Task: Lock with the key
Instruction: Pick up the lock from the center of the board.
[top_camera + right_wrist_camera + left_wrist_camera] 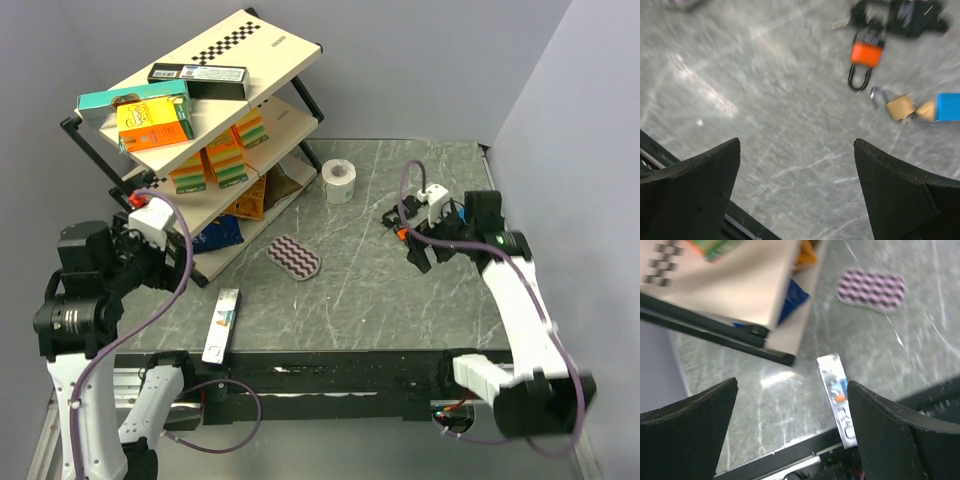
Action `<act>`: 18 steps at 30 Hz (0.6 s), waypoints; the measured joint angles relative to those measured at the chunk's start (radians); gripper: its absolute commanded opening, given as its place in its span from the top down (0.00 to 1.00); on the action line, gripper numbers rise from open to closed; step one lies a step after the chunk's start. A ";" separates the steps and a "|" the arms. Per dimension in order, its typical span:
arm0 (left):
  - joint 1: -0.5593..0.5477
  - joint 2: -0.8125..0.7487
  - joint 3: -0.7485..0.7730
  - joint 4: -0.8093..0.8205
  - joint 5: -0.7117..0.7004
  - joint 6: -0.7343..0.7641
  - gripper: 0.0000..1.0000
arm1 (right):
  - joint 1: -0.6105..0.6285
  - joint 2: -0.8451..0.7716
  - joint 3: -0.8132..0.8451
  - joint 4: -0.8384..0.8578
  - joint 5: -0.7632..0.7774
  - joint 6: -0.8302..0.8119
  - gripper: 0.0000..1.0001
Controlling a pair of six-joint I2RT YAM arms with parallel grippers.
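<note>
In the right wrist view a small brass padlock (900,107) lies on the grey table with its shackle swung open. A blue-headed key (946,106) lies against its body at the right edge. An orange padlock (866,53) with a black shackle lies just above it, below a black bundle (905,15). My right gripper (796,145) hangs open over bare table, short of both locks, with nothing between its fingers. My left gripper (792,385) is open too, raised over the table's near left edge, far from the locks.
A tilted shelf rack (200,110) loaded with boxes and packets fills the back left. A toilet roll (339,181), a purple patterned pouch (295,257) and a long silver packet (221,326) lie on the table. A grey wall (560,140) bounds the right side.
</note>
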 measured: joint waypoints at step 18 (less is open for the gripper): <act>0.000 0.075 -0.078 -0.145 0.216 0.228 0.04 | -0.113 0.523 0.150 -0.082 0.060 -0.515 0.11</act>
